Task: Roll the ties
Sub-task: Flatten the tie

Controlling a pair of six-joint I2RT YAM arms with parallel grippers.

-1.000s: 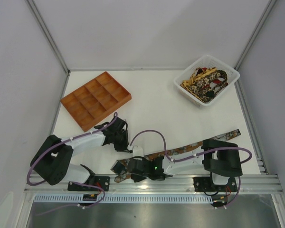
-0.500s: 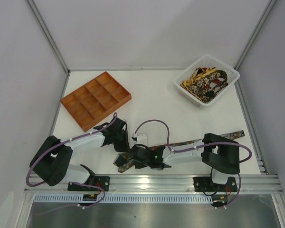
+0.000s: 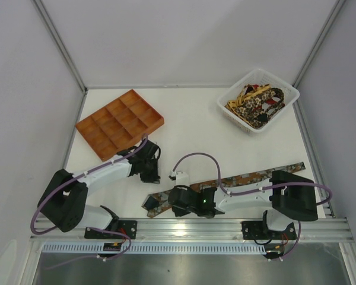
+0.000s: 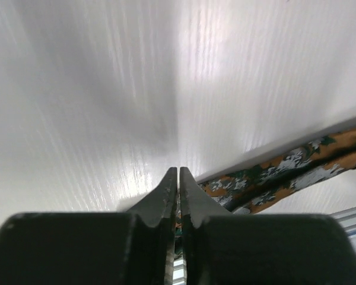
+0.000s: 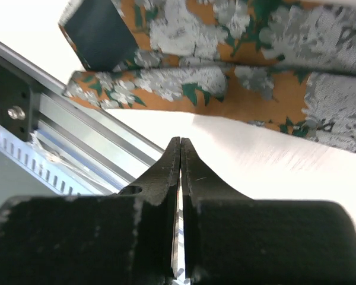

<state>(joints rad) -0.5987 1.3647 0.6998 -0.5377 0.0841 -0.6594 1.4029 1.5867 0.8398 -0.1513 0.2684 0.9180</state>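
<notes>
Tie [image 5: 255, 35] just past closed right fingers [image 5: 159, 178], beside closed left fingers [image 4: 162, 195].

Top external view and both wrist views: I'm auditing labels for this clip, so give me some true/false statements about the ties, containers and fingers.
One tie lies stretched out on the table by the arm bases. True.
The white basket is empty. False: it holds patterned ties.
The orange tray holds rolled ties. False: its compartments look empty.
The left gripper and right gripper both have their fingers closed. True.
The right gripper clamps the tie. False: nothing shows between its fingers; the tie lies just beyond.
</notes>
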